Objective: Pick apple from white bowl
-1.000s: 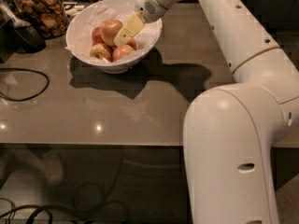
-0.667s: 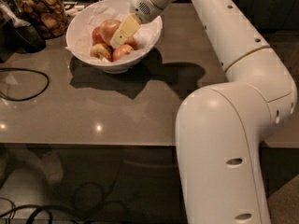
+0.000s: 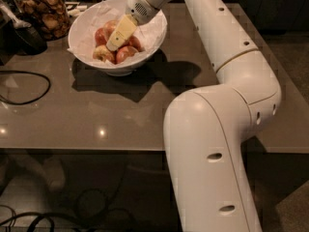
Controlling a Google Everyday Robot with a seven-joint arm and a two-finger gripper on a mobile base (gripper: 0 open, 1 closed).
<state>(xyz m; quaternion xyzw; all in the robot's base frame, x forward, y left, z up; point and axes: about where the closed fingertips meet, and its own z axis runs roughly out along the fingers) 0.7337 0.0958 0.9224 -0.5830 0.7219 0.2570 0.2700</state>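
The white bowl [image 3: 154, 30], lined with crinkled white paper, stands at the back left of the grey table. It holds several apples. The largest apple [image 3: 110, 27], yellow-gold with an orange-red blush, lies near the bowl's middle, partly hidden by my gripper. Smaller, redder apples [image 3: 126, 54] and a small yellowish apple [image 3: 102, 55] lie around it. My gripper [image 3: 114, 42] reaches down from the upper right into the bowl, with its tip among the apples against the largest one.
A glass jar of brown snacks [image 3: 42, 11] stands left of the bowl, with a dark object [image 3: 24, 36] beside it. A black cable [image 3: 29, 88] loops on the table's left. My arm [image 3: 222, 47] crosses the table's right side. The table's front edge [image 3: 96, 150] is near.
My gripper has moved slightly left over the apples. The bowl has not moved.
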